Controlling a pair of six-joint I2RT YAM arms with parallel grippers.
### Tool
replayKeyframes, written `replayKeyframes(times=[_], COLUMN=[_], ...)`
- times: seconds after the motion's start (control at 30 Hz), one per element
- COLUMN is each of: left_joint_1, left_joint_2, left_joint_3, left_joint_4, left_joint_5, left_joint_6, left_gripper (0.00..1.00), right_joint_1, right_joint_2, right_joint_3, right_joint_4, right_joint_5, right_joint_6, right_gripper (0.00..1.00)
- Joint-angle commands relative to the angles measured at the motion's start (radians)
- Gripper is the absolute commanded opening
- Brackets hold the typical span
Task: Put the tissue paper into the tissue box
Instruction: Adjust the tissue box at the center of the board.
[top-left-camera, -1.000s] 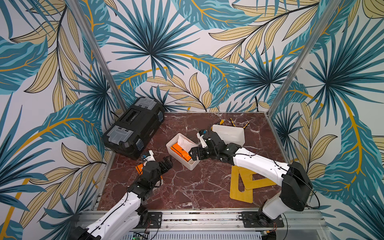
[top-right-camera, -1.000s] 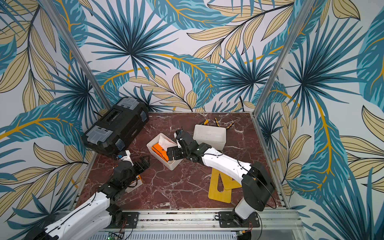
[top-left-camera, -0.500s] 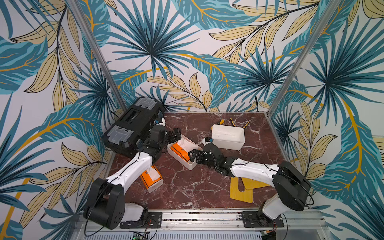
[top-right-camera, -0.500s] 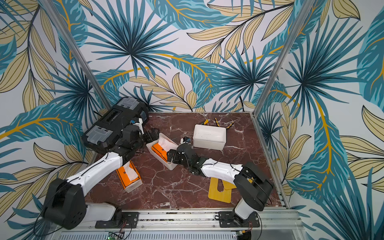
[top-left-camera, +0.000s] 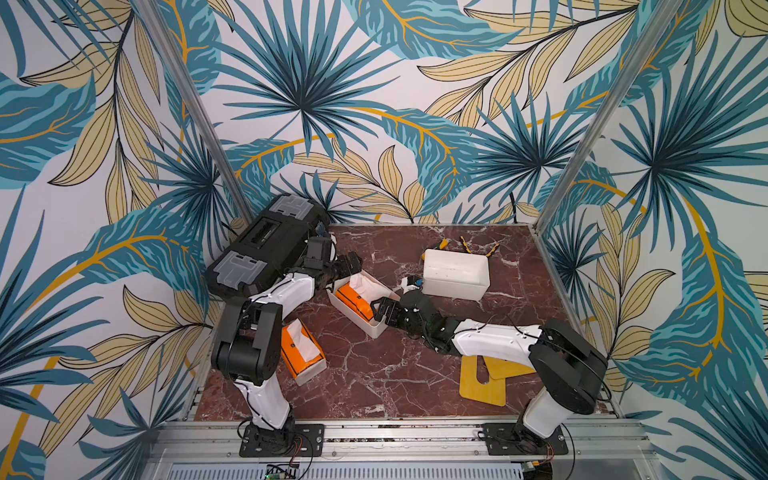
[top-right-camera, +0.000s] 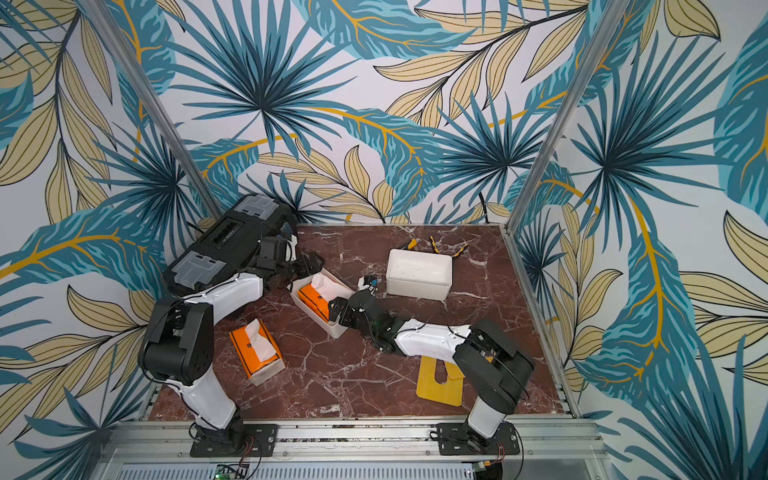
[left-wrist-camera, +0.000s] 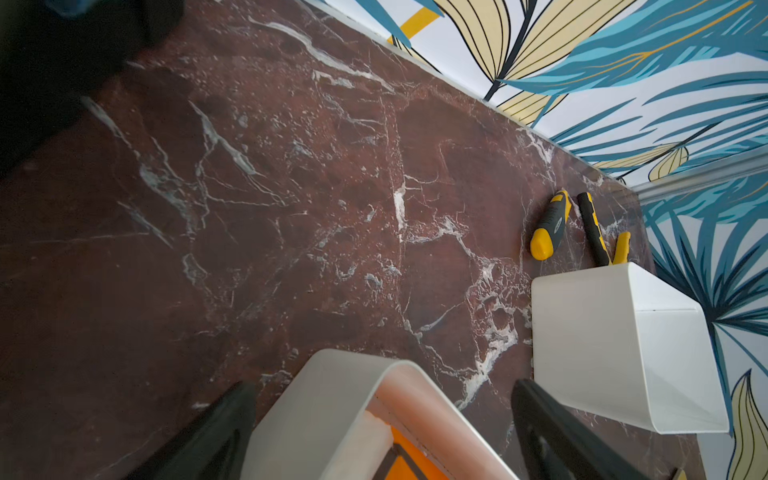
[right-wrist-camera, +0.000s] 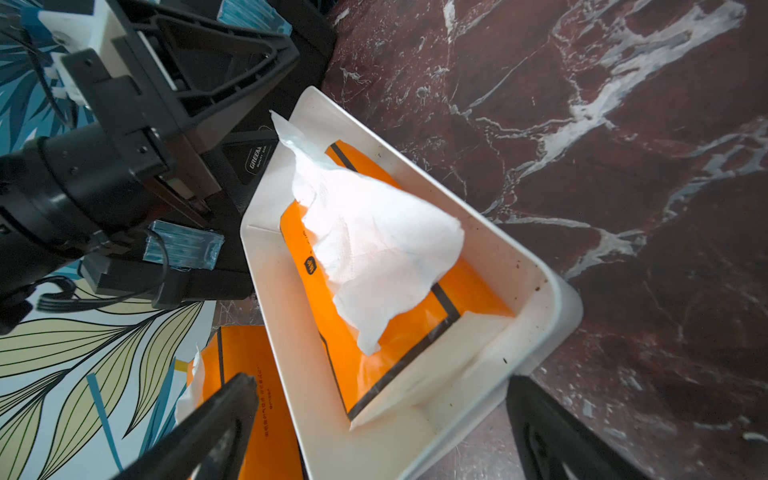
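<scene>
The white tissue box (top-left-camera: 376, 330) (top-right-camera: 337, 329) stands open-topped mid-table. An orange pack of tissue paper (top-left-camera: 352, 297) (top-right-camera: 314, 297) lies in it, with a white sheet (right-wrist-camera: 374, 249) sticking up. My left gripper (top-left-camera: 347, 269) (left-wrist-camera: 382, 386) is open at the box's far-left end, and the rounded box wall (left-wrist-camera: 324, 395) sits between its fingers. My right gripper (top-left-camera: 380, 309) (right-wrist-camera: 380, 379) is open at the near-right end, with its fingers on either side of the box corner (right-wrist-camera: 540, 299). Neither gripper holds anything.
A second orange tissue pack in a white box (top-left-camera: 302, 353) (top-right-camera: 258, 350) lies front left. A black toolbox (top-left-camera: 266, 245) stands back left. An empty, open-topped white box (top-left-camera: 455, 274) sits back right, with hand tools (left-wrist-camera: 548, 226) behind it. Yellow boards (top-left-camera: 484, 380) lie under the right arm.
The left arm swung from the front-left tissue pack back to the far end of the central box. The right gripper drew down to the box's near end. Both stayed open.
</scene>
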Motion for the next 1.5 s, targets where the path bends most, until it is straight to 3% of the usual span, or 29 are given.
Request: replayKeyframes(times=[0.0, 0.23, 0.43, 0.8, 0.93, 1.17, 1.3, 1.47], left_joint_1=[0.001, -0.004, -0.046, -0.261, -0.265, -0.265, -0.267, -0.296], left_joint_2=[-0.026, -0.143, -0.238, -0.529, -0.66, -0.814, -0.857, -0.874], left_joint_3=[-0.008, -0.184, -0.34, -0.61, -0.688, -0.677, -0.65, -0.61], left_joint_4=[0.012, 0.131, 0.211, 0.202, 0.159, 0.014, -0.029, -0.074], left_joint_5=[0.059, 0.132, 0.172, 0.05, -0.035, -0.102, -0.041, -0.001], left_joint_6=[0.003, -0.078, -0.122, -0.168, -0.168, -0.102, -0.052, -0.026], left_gripper=[1.0, 1.0, 1.0, 1.0, 1.0, 1.0, 1.0, 1.0], right_joint_1=[-0.002, -0.03, -0.048, -0.097, -0.106, -0.141, -0.188, -0.272], right_joint_2=[0.031, 0.006, -0.012, -0.202, -0.3, -0.494, -0.585, -0.694], right_joint_3=[0.015, 0.02, 0.051, -0.048, -0.083, -0.084, -0.082, -0.142], right_joint_4=[0.025, -0.015, -0.099, -0.266, -0.387, -0.721, -0.927, -1.022], right_joint_5=[0.001, -0.008, -0.1, -0.123, -0.05, 0.167, 0.268, 0.288], right_joint_6=[-0.003, -0.044, -0.118, -0.232, -0.281, -0.388, -0.39, -0.363], right_gripper=[1.0, 1.0, 1.0, 1.0, 1.0, 1.0, 1.0, 1.0])
